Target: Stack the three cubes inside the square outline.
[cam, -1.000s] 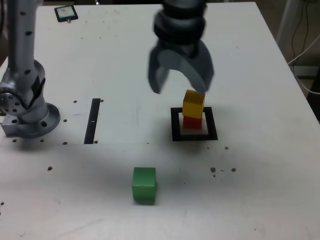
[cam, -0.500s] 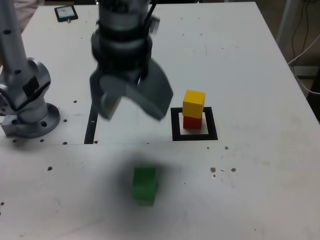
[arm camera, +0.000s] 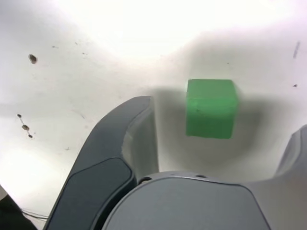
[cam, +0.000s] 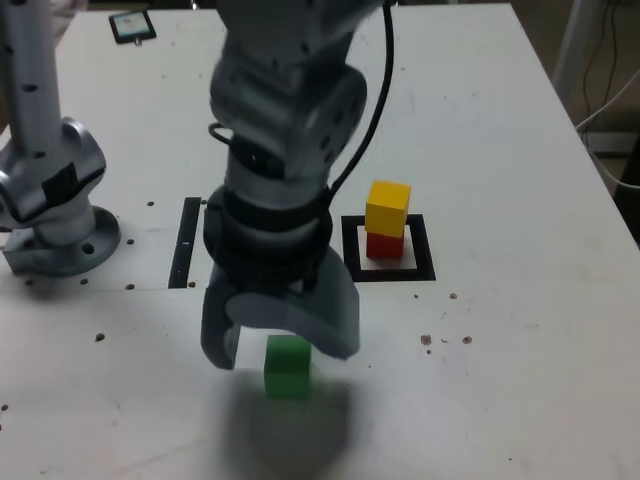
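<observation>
Gripper (cam: 285,350), one: spread open, empty, above green cube (cam: 288,367). Yellow cube (cam: 387,208), stacked on red cube (cam: 385,246), inside square outline (cam: 424,247), at green's one o'clock.

The robot arm reaches down from the top of the exterior view, dark and bulky, its gripper (cam: 280,345) tilted downward with two curved grey fingers (arm camera: 144,139) spread wide apart.

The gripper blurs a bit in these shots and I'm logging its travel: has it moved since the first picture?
Yes: nearer the green cube, away from the black square outline.
</observation>
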Available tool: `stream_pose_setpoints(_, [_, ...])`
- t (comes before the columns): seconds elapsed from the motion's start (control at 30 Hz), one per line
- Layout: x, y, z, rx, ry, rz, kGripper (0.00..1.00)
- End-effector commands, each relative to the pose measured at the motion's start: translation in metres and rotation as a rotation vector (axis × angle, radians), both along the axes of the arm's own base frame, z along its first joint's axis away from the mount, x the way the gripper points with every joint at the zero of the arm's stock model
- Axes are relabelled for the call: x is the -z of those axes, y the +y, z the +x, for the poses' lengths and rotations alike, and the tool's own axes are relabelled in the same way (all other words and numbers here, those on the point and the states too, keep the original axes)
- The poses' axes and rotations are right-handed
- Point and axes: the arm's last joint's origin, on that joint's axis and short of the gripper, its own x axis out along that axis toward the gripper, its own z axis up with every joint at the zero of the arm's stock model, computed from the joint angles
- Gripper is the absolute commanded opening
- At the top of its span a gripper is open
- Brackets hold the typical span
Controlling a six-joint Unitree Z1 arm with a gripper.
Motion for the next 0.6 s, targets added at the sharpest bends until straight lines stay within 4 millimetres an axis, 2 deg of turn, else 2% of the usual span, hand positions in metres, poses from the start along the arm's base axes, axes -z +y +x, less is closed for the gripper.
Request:
stream_pose_setpoints(0.0, [0.006, -0.001, 0.001, 0.0, 0.015, -0.002, 0.94])
stream_pose_setpoints(0.27, [0.026, -0.002, 0.007, 0.001, 0.024, -0.027, 0.91])
stream_pose_setpoints(0.57, [0.038, 0.005, 0.014, -0.012, 0.052, -0.019, 0.73])
